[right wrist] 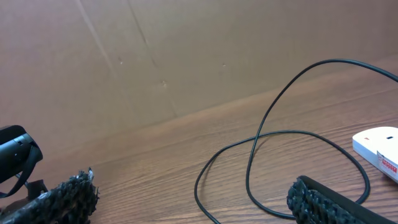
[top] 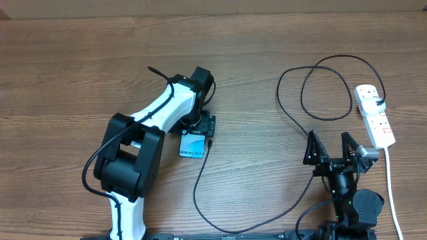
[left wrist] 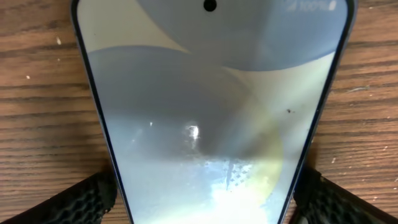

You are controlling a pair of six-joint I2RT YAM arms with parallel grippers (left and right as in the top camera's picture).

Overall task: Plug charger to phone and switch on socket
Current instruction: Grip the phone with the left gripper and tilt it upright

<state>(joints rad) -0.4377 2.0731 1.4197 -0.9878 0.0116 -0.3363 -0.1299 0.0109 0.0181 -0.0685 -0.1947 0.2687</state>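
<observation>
The phone (top: pixel 192 148) lies flat on the wooden table with its screen lit pale blue. It fills the left wrist view (left wrist: pixel 211 112). My left gripper (top: pixel 199 130) (left wrist: pixel 199 205) is down over it, open wide, with one finger (left wrist: pixel 81 199) at each long edge; whether the pads touch I cannot tell. The charger, a thin black cable (top: pixel 279 90) (right wrist: pixel 257 138), loops from the socket (top: pixel 375 115) (right wrist: pixel 379 146) along the front of the table, and its tip lies by the phone's right edge. My right gripper (top: pixel 327 138) (right wrist: pixel 196 205) is open and holds nothing, left of the socket.
The socket's white cord (top: pixel 392 193) runs down the right side to the front edge. The black cable sweeps along the front between the two arm bases. A brown cardboard wall (right wrist: pixel 155 56) stands behind the table.
</observation>
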